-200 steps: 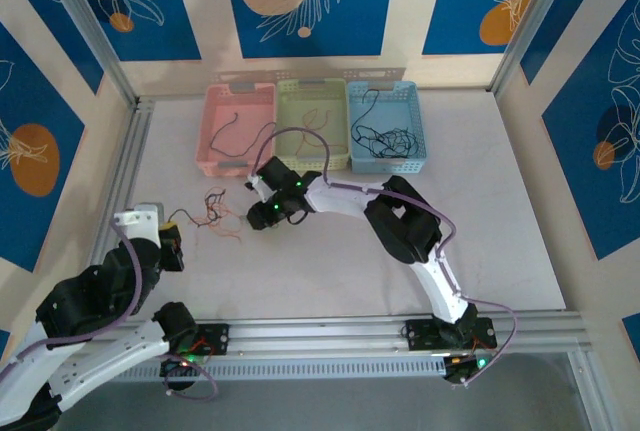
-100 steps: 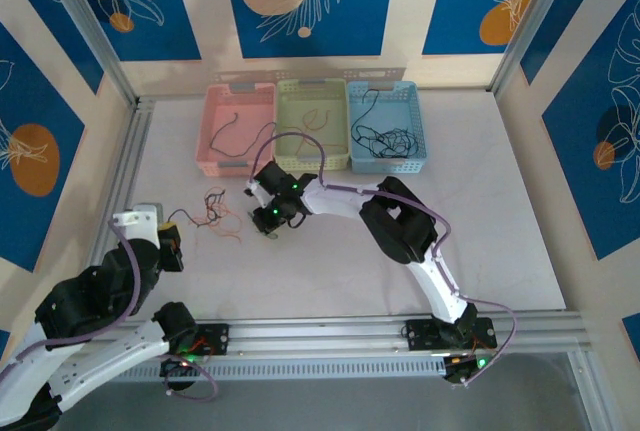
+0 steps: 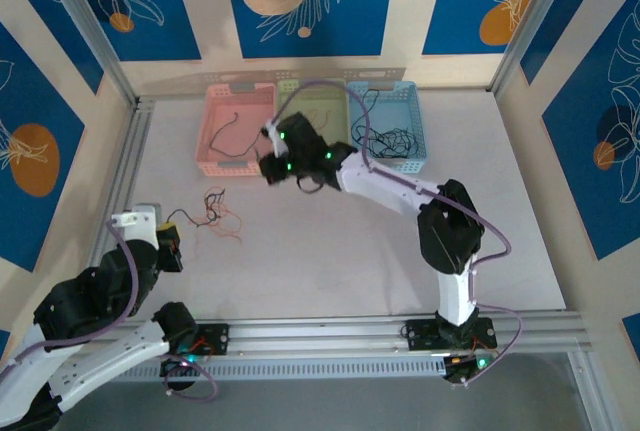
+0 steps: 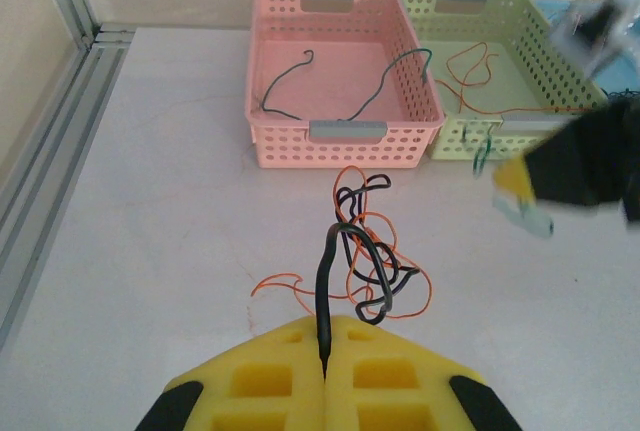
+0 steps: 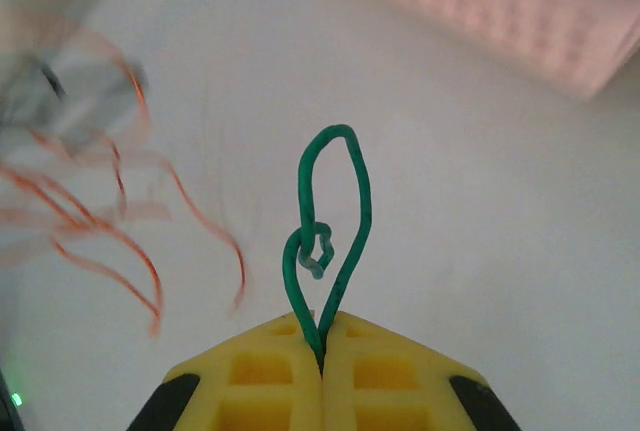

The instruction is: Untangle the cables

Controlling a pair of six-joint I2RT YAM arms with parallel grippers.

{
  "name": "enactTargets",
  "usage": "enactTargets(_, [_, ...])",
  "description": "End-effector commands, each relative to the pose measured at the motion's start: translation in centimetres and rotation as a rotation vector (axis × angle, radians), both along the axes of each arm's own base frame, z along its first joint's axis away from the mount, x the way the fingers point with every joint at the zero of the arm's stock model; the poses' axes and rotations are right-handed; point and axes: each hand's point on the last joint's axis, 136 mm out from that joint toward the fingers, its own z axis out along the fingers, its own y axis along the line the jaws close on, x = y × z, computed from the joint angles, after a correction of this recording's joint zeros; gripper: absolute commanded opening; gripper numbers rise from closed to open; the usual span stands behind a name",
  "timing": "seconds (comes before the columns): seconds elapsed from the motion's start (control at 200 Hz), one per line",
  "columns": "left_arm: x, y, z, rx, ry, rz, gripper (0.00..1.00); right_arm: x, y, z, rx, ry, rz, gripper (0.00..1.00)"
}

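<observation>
Left wrist view: the cables lie as a loose tangle of black and red-orange wire on the white table, just in front of the pink basket. One black cable runs out of the tangle toward the camera and into the left gripper. Its yellow pads are clenched on the cable's end, with no gap between them. One thin dark wire lies inside the pink basket, and the green basket beside it holds red-orange ones. The right gripper appears blurred at the right, off the table and near the green basket's front wall.

Right wrist view: the right gripper's yellow pads are pressed together on a teal-green cable. It rises from the pinch in a narrow loop with a small twist near its middle. Blurred red-orange wire lies on the table to the left of it, and the pink basket is at the upper right.

Top external view: the tangle sits left of centre, with the left gripper at its near-left side. The right gripper is by the front edges of the pink and green baskets. At the right end of the row, the blue basket holds a clump of black wire.
</observation>
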Motion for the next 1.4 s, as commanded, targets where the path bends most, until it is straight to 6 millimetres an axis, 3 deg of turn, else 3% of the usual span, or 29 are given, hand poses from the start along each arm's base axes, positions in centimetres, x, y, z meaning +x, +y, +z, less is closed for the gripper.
enactTargets(0.0, [0.0, 0.1, 0.5, -0.013, -0.026, -0.002, 0.00, 4.4, -0.3, 2.1, 0.005, -0.015, -0.099, 0.00])
enactTargets(0.14, [0.0, 0.1, 0.5, -0.012, -0.025, -0.003, 0.00, 9.1, 1.1, 3.1, 0.048, 0.001, -0.152, 0.00])
enactTargets(0.21, [0.0, 0.1, 0.4, -0.012, -0.025, -0.003, 0.00, 11.2, 2.0, 2.2, 0.065, 0.024, -0.178, 0.00])
enactTargets(0.265, [0.0, 0.1, 0.5, -0.012, -0.025, -0.003, 0.00, 12.5, 2.8, 1.6, 0.085, 0.026, -0.184, 0.11])
enactTargets(0.42, [0.0, 0.1, 0.4, -0.010, -0.024, -0.005, 0.00, 13.6, 5.1, 0.3, 0.093, -0.038, -0.143, 0.50])
enactTargets(0.585, [0.0, -0.1, 0.4, -0.009, -0.022, -0.008, 0.00, 13.0, 3.9, 2.1, 0.082, -0.043, -0.135, 0.55])
enactTargets(0.73, [0.0, -0.1, 0.4, -0.010, -0.022, -0.008, 0.00, 9.5, 1.5, 5.2, 0.063, -0.016, -0.112, 0.49])
enactTargets(0.845, [0.1, -0.3, 0.3, -0.011, -0.020, -0.018, 0.00, 4.7, -0.8, 6.6, 0.119, -0.047, -0.077, 0.48])
enactTargets(1.04, [0.2, -1.2, 0.2, -0.012, -0.010, -0.054, 0.00, -4.8, -5.7, 3.7, 0.202, -0.015, 0.010, 0.43])
enactTargets(1.235, [0.5, -5.3, 0.9, -0.083, 0.008, -0.198, 0.00, -12.1, -10.1, 0.3, 0.254, -0.019, 0.070, 0.47])
enactTargets(1.395, [1.9, -10.6, 2.6, -0.202, 0.008, -0.313, 0.00, -16.0, -11.1, -2.2, 0.305, 0.042, 0.144, 0.56])
